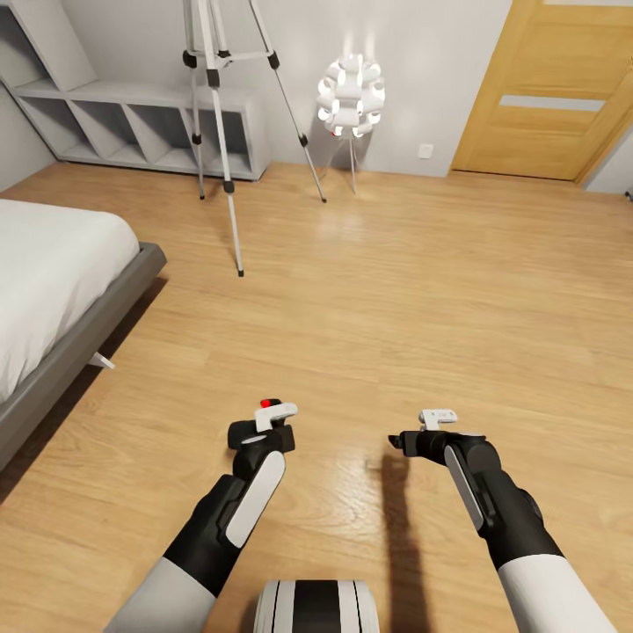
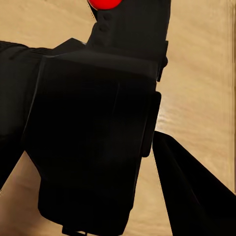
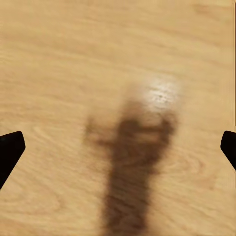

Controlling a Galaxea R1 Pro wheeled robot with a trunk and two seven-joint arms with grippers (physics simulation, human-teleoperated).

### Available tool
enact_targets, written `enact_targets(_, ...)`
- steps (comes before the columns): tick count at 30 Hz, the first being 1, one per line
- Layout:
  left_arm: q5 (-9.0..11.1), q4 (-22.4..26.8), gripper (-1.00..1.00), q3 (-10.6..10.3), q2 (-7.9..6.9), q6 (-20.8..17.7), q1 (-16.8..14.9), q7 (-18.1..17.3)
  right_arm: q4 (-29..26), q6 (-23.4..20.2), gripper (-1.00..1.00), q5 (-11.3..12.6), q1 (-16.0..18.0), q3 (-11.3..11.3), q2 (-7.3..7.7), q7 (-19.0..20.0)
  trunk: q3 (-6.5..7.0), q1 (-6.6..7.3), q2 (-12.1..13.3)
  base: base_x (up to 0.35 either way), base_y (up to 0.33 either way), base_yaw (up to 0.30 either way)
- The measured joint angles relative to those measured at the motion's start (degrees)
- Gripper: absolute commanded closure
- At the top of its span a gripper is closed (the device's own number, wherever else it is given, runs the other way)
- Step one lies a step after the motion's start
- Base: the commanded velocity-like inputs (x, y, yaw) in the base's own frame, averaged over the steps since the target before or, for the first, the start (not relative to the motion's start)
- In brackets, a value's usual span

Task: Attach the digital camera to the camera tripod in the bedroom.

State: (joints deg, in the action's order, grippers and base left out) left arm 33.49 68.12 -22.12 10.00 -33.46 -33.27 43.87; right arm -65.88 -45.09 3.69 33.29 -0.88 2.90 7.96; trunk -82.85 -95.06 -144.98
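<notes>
While the left end effector (image 1: 264,420) is closed around the digital camera (image 2: 93,142), the left wrist view shows the black boxy body pressed between the dark fingers, its red button (image 2: 104,4) at the far end of the body from the lens of that view; from the head view the same red dot sits just above the clamped fingers, over bare wooden floor (image 1: 396,299). The right end effector (image 1: 406,441) hangs beside it, well apart, with its fingertips (image 3: 10,150) spread wide at the two edges of its wrist view and nothing between them but floor and its own shadow. The camera tripod (image 1: 218,97) stands well ahead of the left end effector and slightly off to its left, near the grey shelf unit (image 1: 141,132) and beside the white petal lamp (image 1: 352,95); its head is cut off by the top of the head view, so the mount cannot be seen. I judge the camera to be rigid, light and smooth-sided, so a hold across its flat faces should keep it from twisting, with the underside left free for the mount. The tripod looks tall and thin-legged, likely easy to tip, so a push from the side is a risk and pressing straight down onto the head seems safer. The bed (image 1: 53,281) lies to the left of the left end effector.
</notes>
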Motion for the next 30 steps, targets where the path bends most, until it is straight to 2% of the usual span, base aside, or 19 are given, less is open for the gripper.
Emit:
enact_targets(8, 0.41, 0.05, 1.0, -0.27, 0.0, -0.04, 0.0, -1.41, -0.04, 0.03, -1.0, 0.0, 0.0, -0.04, -0.04, 0.0, 1.77, 0.21, 0.11, 0.0, 0.0, 0.0)
enact_targets(9, 3.24, 0.09, 1.0, -0.32, -1.0, 0.32, 0.0, -8.18, -0.05, 0.02, -1.0, -0.04, 0.0, 0.02, -0.03, 0.0, 1.99, 0.23, 0.12, 0.0, 0.0, 0.0)
enact_targets(10, 4.46, 0.13, 1.0, -0.28, -2.15, 0.13, -0.01, -13.74, -0.06, 0.03, -1.0, -0.06, 0.0, 0.04, 0.0, -0.01, 2.22, 0.26, 0.13, 0.0, 0.0, 0.0)
enact_targets(13, 6.91, 0.12, 1.0, -0.26, -5.07, 0.07, 0.0, -24.06, -0.06, 0.03, -1.0, -0.07, 0.0, 0.09, 0.08, -0.01, 2.88, 0.33, 0.17, 0.0, 0.0, 0.0)
enact_targets(14, 8.81, 0.09, 1.0, -0.27, -7.55, 0.22, -0.01, -31.56, -0.06, 0.03, -1.0, -0.07, 0.0, 0.11, 0.15, 0.0, 3.1, 0.36, 0.19, 0.0, 0.0, 0.0)
enact_targets(16, 10.4, -0.05, 1.0, -0.18, -10.33, 0.28, -0.01, -39.68, -0.07, 0.02, -1.0, -0.08, 0.0, 0.13, 0.21, 0.01, 3.55, 0.41, 0.21, 0.0, 0.0, 0.0)
enact_targets(17, 12.62, -0.14, 1.0, -0.23, -12.98, 0.46, -0.02, -46.85, -0.07, 0.04, -1.0, -0.07, 0.0, 0.14, 0.24, 0.03, 3.77, 0.44, 0.23, 0.0, 0.0, 0.0)
enact_targets(19, 15.44, -0.65, 1.0, -0.17, -17.57, 1.22, -0.02, -61.11, -0.07, 0.07, -1.0, -0.07, 0.0, 0.11, 0.23, 0.02, 4.21, 0.49, 0.25, 0.0, 0.0, 0.0)
enact_targets(21, 16.54, -1.37, 1.0, -0.16, -19.3, 2.03, -0.01, -66.95, -0.07, 0.08, -1.0, -0.08, 0.0, 0.1, 0.2, 0.01, 4.65, 0.54, 0.28, 0.0, 0.0, 0.0)
enact_targets(22, 17.74, -2.43, 1.0, -0.13, -20.53, 3.03, -0.01, -71.35, -0.07, 0.08, -1.0, -0.07, 0.0, 0.09, 0.17, 0.0, 4.87, 0.57, 0.29, 0.0, 0.0, 0.0)
enact_targets(24, 19.07, -4.38, 1.0, -0.12, -21.7, 4.78, -0.01, -75.78, -0.07, 0.08, -1.0, -0.08, 0.0, 0.09, 0.15, 0.0, 5.32, 0.62, 0.32, 0.0, 0.0, 0.0)
enact_targets(30, 20.85, -7.18, 1.0, -0.04, -22.7, 7.49, 0.0, -79.53, -0.07, 0.09, -1.0, -0.08, 0.0, 0.14, 0.29, -0.01, 6.65, 0.77, 0.4, 0.0, 0.0, 0.0)
